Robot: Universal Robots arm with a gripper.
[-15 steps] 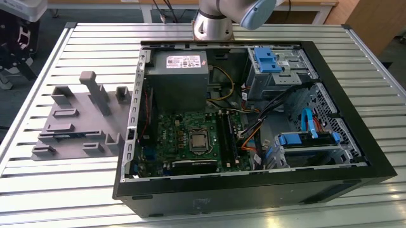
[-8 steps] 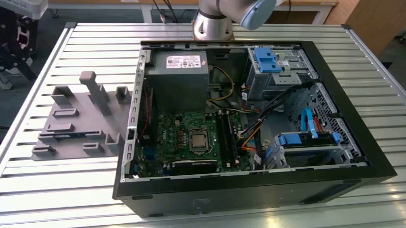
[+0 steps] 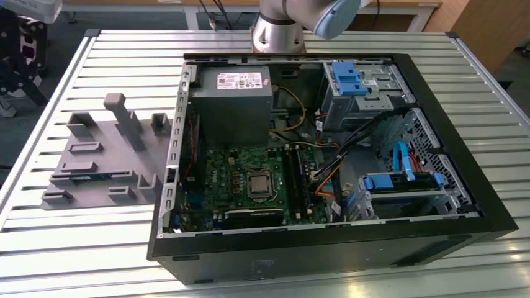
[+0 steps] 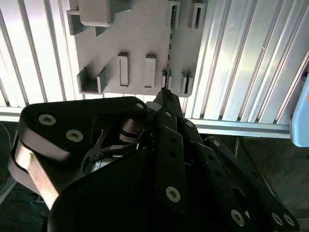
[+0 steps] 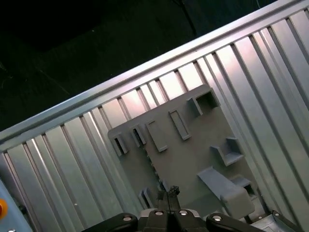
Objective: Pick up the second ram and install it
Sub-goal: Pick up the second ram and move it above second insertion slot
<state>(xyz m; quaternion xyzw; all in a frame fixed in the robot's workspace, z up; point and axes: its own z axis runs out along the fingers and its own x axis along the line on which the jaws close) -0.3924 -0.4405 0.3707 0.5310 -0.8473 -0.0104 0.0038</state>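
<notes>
Approach step. The gripper (image 5: 171, 192), jaws apparently closed and empty, hangs over the tray (image 5: 193, 154). The ram (image 4: 169, 48) stands on edge in the tray's slots, beyond the jaw tips and in line with them, untouched. A grasp would likely need the jaws parted to straddle its thin edge.

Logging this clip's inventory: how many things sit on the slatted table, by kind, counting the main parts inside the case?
Grey plastic tray with upright posts: 1
Thin black circuit stick on edge in the tray: 1
Open black computer case: 1
Green motherboard inside it: 1
Grey power supply box inside it: 1
Total: 5
</notes>
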